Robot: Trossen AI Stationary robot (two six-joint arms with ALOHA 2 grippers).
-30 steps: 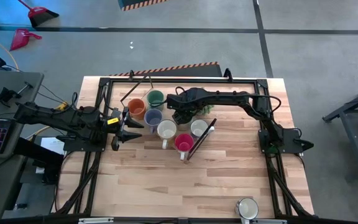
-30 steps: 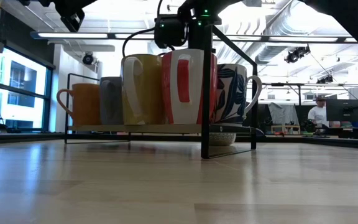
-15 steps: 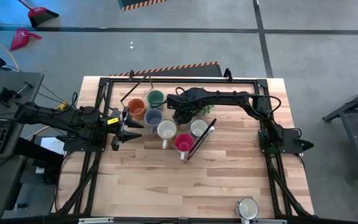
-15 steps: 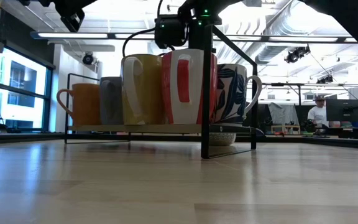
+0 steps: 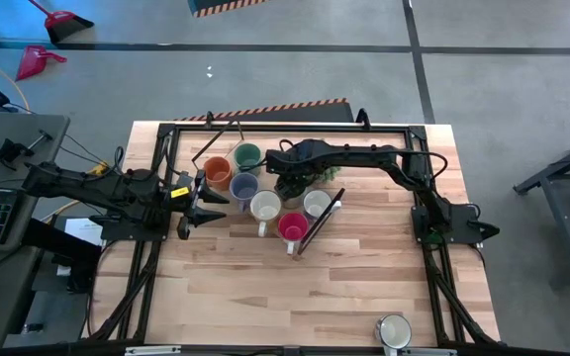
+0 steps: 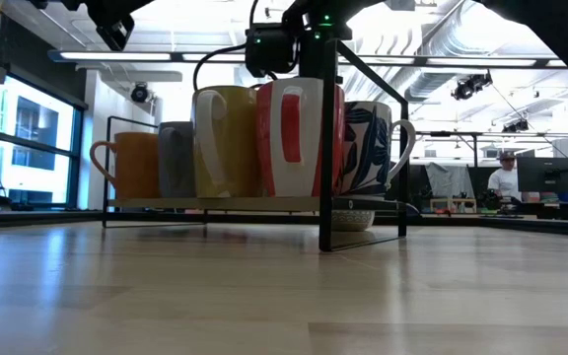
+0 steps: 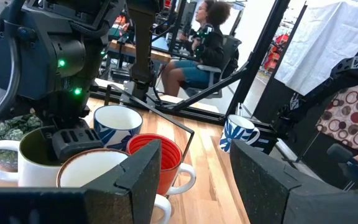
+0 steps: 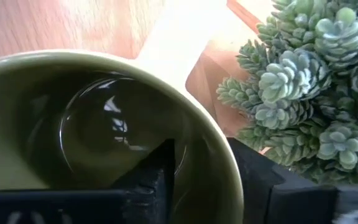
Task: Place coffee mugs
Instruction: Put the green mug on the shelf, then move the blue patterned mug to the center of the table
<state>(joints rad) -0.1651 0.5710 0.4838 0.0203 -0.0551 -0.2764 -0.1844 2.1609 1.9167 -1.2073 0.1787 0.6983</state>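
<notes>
right wrist view: right hand [image 8: 201, 171] straddles olive mug [image 8: 104, 130] rim.

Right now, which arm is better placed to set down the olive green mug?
The right: its gripper straddles the olive green mug's rim, beside the plant. The left gripper waits open, apart.

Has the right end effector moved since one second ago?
No. In the high view the right end effector sits at the same spot beside the plant.
</notes>
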